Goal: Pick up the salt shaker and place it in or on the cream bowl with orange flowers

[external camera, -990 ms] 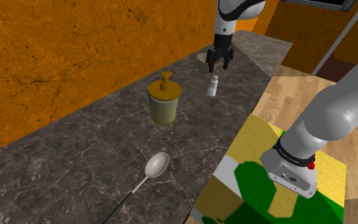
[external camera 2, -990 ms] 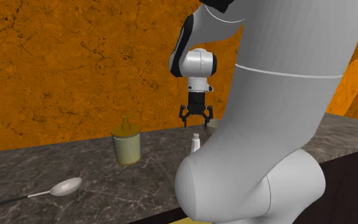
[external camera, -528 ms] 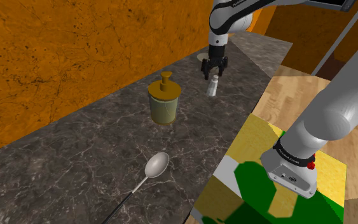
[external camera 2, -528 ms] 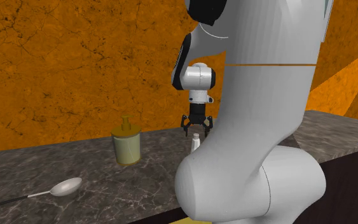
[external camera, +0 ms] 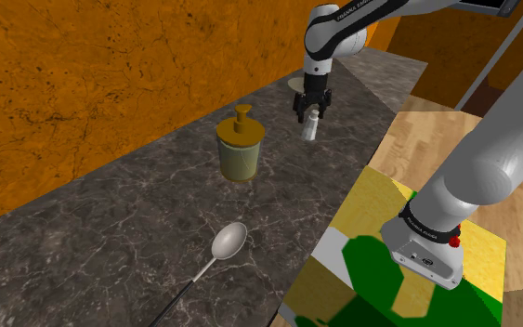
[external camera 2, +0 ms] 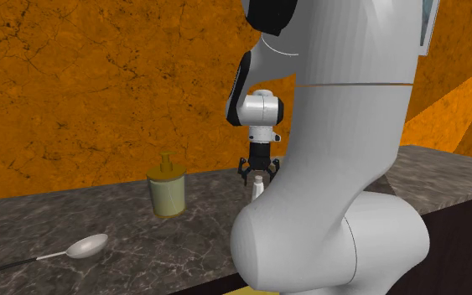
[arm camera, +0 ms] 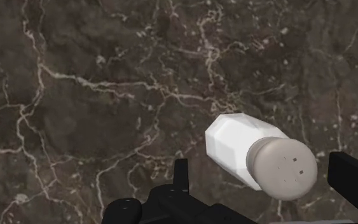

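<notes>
Wrist view: gripper (arm camera: 269, 173) open astride the salt shaker (arm camera: 238, 146); sink lower, centre it, then squeeze gently.

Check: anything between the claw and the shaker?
Nothing visible. The open claw hangs right over the shaker. In the wrist view its cap sits between the fingers, which don't touch it. The jar stands apart, toward the shoulder view's left.

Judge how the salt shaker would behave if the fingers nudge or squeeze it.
The salt shaker stands tall and narrow on the counter, so an off-centre nudge would likely tip it. Its faceted white body looks rigid and smooth, perhaps slippery when gripped.
</notes>
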Motion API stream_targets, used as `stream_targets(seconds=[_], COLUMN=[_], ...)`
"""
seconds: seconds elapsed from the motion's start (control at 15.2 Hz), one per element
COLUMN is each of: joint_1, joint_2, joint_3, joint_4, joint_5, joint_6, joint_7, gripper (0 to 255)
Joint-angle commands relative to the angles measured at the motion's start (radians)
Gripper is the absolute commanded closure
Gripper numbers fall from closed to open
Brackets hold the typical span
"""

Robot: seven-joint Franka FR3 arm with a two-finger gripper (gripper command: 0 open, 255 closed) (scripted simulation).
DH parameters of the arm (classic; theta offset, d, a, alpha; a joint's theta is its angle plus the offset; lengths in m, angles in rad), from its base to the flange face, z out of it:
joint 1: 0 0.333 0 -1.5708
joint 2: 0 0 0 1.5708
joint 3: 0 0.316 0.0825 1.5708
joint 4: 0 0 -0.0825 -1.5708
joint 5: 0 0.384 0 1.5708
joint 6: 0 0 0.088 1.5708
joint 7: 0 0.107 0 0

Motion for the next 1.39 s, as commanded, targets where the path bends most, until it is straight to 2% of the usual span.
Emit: stream_targets(seconds=[0.0, 0.13, 0.2, 0.79, 1.32], joint_1=[0.000, 0.000, 0.000, 0.000, 0.000], joint_2=[0.000, 0.000, 0.000, 0.000, -0.058], joint_3=[0.000, 0.000, 0.000, 0.000, 0.000], joint_4=[0.000, 0.000, 0.000, 0.000, 0.049], joint_5=[0.000, 0.000, 0.000, 0.000, -0.010], joint_6=[0.001, 0.000, 0.000, 0.001, -0.107], joint_7=[0.000, 0.000, 0.000, 0.000, 0.011], gripper=[0, 0, 255, 255, 255])
